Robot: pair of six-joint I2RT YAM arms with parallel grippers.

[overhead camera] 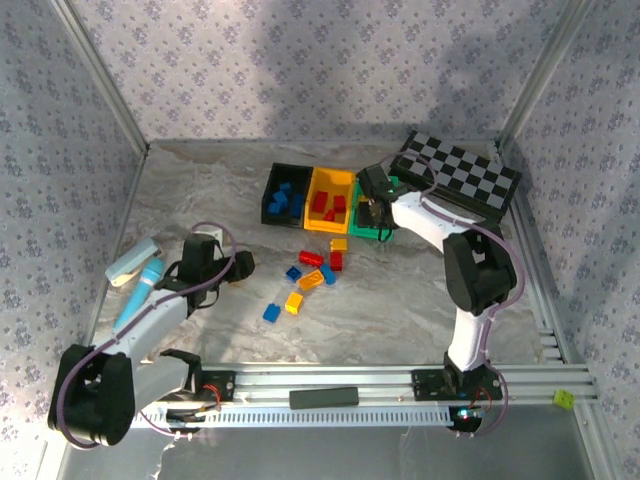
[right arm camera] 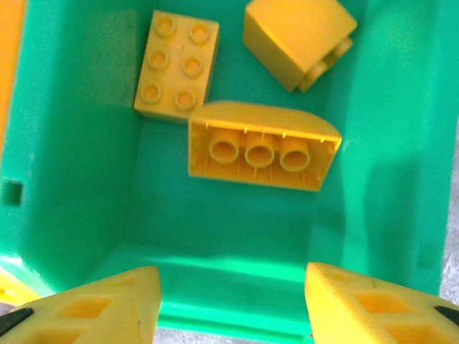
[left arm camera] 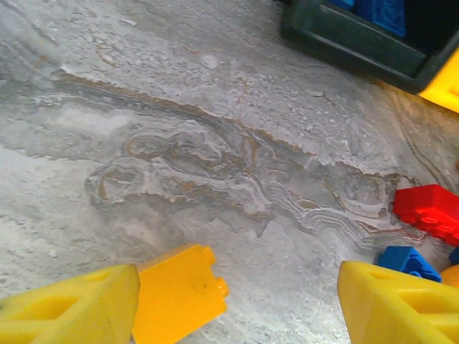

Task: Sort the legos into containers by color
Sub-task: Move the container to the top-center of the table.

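Note:
The containers stand in a row at the back: black (overhead camera: 285,195) with blue legos, yellow-orange (overhead camera: 330,200) with red ones, green (overhead camera: 372,228). My right gripper (overhead camera: 375,212) hangs open and empty over the green bin (right arm camera: 64,179), where three yellow legos lie, the nearest one (right arm camera: 262,147) upside down. Loose legos (overhead camera: 310,278) in blue, red and yellow lie mid-table. Low over the table to their left, my left gripper (left arm camera: 237,301) is open. A yellow-orange lego (left arm camera: 179,294) lies below its left finger (left arm camera: 68,308). A red lego (left arm camera: 430,211) and a blue one (left arm camera: 405,261) lie to the right.
A black-and-white checkerboard (overhead camera: 460,172) lies behind the green bin. A light blue marker (overhead camera: 140,290) and a white-grey object (overhead camera: 133,262) rest at the left beside my left arm. Patterned walls close in the table; a metal rail (overhead camera: 400,385) runs along the front.

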